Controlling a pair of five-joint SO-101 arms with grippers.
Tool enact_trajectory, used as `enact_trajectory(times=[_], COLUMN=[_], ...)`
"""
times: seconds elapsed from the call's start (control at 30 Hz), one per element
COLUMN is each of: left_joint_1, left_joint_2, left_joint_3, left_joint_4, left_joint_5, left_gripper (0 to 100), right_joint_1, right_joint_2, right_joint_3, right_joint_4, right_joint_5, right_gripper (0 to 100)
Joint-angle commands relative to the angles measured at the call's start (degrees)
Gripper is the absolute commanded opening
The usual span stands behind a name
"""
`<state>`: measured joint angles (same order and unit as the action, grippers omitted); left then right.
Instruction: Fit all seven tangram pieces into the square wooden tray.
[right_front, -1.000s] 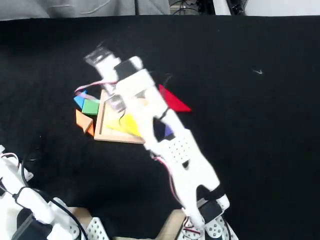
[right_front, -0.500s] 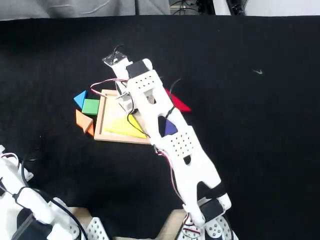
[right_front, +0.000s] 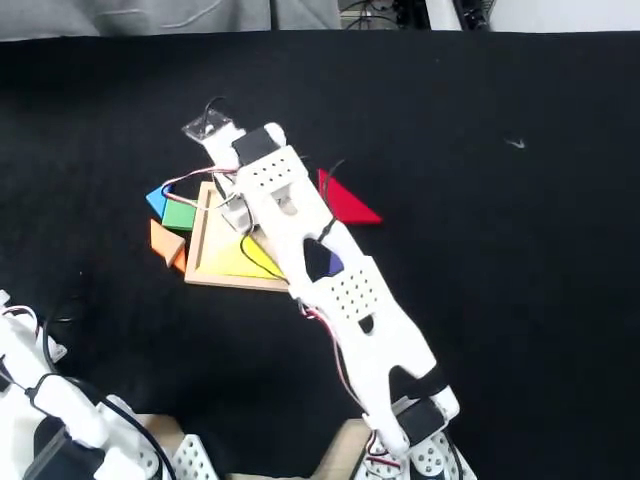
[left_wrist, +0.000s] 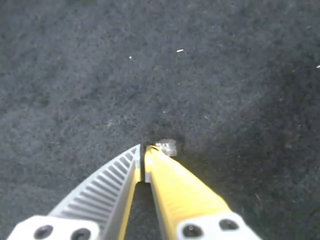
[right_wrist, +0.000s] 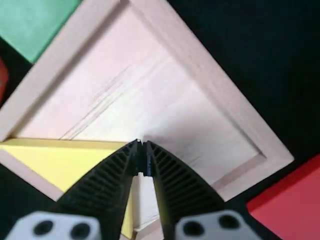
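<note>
White and folded low at the near left corner, the left arm is cut off by the frame edge. Its left gripper, one finger grey and one yellow, hangs with the jaws pressed together and empty over the black cloth table. Whether the tips touch the cloth cannot be told. A pale speck at the tips is too small to identify.

From the near edge, right of centre, the white right arm stretches far and left across the square wooden tray, hiding the tray's right half. The right gripper, with black ribbed fingers, is closed on nothing. Its tips are over the bare tray floor at the edge of the large yellow triangle, which lies flat inside the tray along its near side. Contact with the wood cannot be judged.

Through a gap in the arm a dark blue piece shows. Its outline is hidden, and so is whether it lies inside the tray.

Left of the tray, on the cloth, lie two orange flat pieces of unclear shape, a green square just beside the rim, and farther off a blue triangle crossed by a wire. A red triangle lies right of the tray's far side, partly under the arm.
</note>
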<state>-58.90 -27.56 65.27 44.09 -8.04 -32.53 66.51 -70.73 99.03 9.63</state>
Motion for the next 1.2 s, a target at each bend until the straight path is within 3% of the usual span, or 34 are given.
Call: enact_trajectory(times=[0.0,0.23,0.63,0.9,1.17], left_joint_1=[0.8,0.8,0.8,0.6,0.7], left_joint_2=[-0.4,-0.4,-0.4,-0.5,-0.5], left_joint_3=[-0.4,-0.4,-0.3,-0.1,-0.1], left_joint_4=[-0.8,-0.8,-0.8,-0.8,-0.8], left_joint_5=[0.4,0.4,0.4,0.4,0.4], left_gripper=[3,3,3,3,3], right_joint_1=[4.3,6.8,9.9,14.1,14.6], right_joint_2=[-5.6,-18.2,-49.7,-62.4,-72.0], right_joint_3=[-6.1,-0.8,29.9,49.4,75.8], right_joint_4=[2.2,2.3,-0.4,-9.3,-29.1], right_joint_5=[0.4,0.4,0.9,4.0,9.4], right_gripper=[1.0,1.0,1.1,1.1,1.2])
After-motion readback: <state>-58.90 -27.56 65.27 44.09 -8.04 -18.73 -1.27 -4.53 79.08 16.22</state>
